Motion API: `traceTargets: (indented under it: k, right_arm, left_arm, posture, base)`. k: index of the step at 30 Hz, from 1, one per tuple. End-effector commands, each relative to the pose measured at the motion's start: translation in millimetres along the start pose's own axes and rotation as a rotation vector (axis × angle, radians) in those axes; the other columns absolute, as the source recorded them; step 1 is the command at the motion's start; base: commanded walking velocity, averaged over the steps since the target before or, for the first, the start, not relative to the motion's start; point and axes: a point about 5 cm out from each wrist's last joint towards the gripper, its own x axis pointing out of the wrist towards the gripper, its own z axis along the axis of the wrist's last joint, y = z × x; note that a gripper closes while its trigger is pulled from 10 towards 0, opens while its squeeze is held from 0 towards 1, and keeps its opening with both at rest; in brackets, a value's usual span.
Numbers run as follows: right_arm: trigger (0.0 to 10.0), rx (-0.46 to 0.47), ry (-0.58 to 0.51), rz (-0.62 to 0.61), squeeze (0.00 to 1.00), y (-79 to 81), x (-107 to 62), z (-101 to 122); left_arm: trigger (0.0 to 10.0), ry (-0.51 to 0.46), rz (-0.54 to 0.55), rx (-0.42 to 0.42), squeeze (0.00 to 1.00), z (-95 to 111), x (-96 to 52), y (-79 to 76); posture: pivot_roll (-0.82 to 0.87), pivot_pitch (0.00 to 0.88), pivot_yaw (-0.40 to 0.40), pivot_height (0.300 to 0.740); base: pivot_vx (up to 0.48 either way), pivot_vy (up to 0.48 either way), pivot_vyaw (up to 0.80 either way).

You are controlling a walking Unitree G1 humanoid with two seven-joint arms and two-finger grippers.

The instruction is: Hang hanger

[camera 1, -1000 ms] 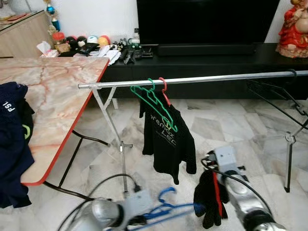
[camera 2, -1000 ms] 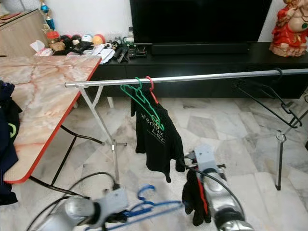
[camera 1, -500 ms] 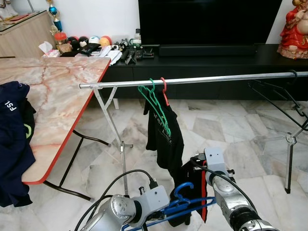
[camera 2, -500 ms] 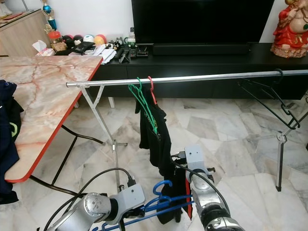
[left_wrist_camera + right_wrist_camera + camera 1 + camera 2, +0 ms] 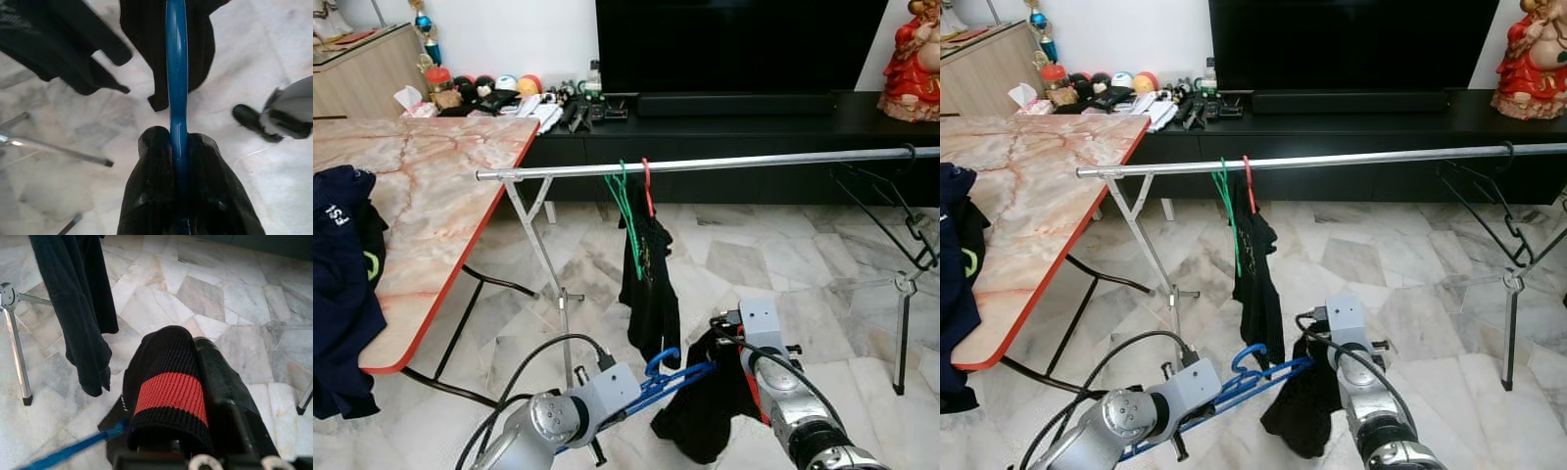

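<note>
My left gripper (image 5: 177, 136) is shut on a blue hanger (image 5: 672, 376), low in front of me, with its hook (image 5: 1250, 354) pointing up. The hanger's far end reaches a black garment with a red band (image 5: 168, 392). My right gripper (image 5: 745, 349) is shut on that garment, which droops toward the floor (image 5: 703, 413). Above runs a silver clothes rail (image 5: 754, 161). A green hanger (image 5: 628, 211) and a red hanger (image 5: 646, 186) with a black shirt (image 5: 651, 284) hang near its left end.
A marble-topped table with a red edge (image 5: 431, 196) stands at left with dark clothing (image 5: 337, 284) draped over it. The rail's legs (image 5: 558, 294) stand on the tiled floor. A black hanger (image 5: 891, 206) hangs at the rail's right end. A black TV console (image 5: 754, 108) lies behind.
My left gripper has lifted the blue hanger up and to the right, against the garment. The garment now spreads wider below my right gripper. The shirt on the rail has swung edge-on.
</note>
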Motion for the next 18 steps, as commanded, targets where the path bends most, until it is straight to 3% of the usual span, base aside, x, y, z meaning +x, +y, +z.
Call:
traceTargets:
  k: [1, 3, 11, 13, 18]
  right_arm:
    - [10.0, 0.005, -0.021, -0.002, 0.0, 0.5, 2.0, 10]
    - [10.0, 0.003, -0.021, -0.003, 0.0, -0.1, 2.5, 11]
    - [10.0, 0.04, -0.028, -0.017, 0.0, -1.4, 3.5, 16]
    - [10.0, 0.094, -0.022, -0.014, 0.0, -0.4, 3.4, 15]
    - [10.0, 0.094, -0.011, -0.022, 0.0, 2.1, 2.8, 12]
  left_arm:
    - [10.0, 0.008, -0.146, 0.061, 0.0, 0, -4.7, -13.9]
    - [10.0, 0.024, -0.182, 0.097, 0.0, -4, -5.4, -19.6]
    - [10.0, -0.017, -0.118, -0.023, 0.0, 2, 4.6, -23.2]
    - [10.0, -0.035, -0.107, -0.062, 0.0, 6, 8.1, -25.2]
    - [10.0, -0.031, -0.167, -0.13, 0.0, 11, 16.7, -43.9]
  posture:
    - [-0.04, 0.0, 0.04, 0.74]
    - [-0.04, 0.0, 0.038, 0.74]
    - [-0.04, 0.0, 0.035, 0.74]
    - [-0.04, 0.0, 0.034, 0.74]
    - [-0.05, 0.0, 0.037, 0.74]
  base:
    - [0.0, 0.0, 0.0]
    - [0.0, 0.0, 0.0]
    - [0.0, 0.0, 0.0]
    - [0.0, 0.0, 0.0]
    - [0.0, 0.0, 0.0]
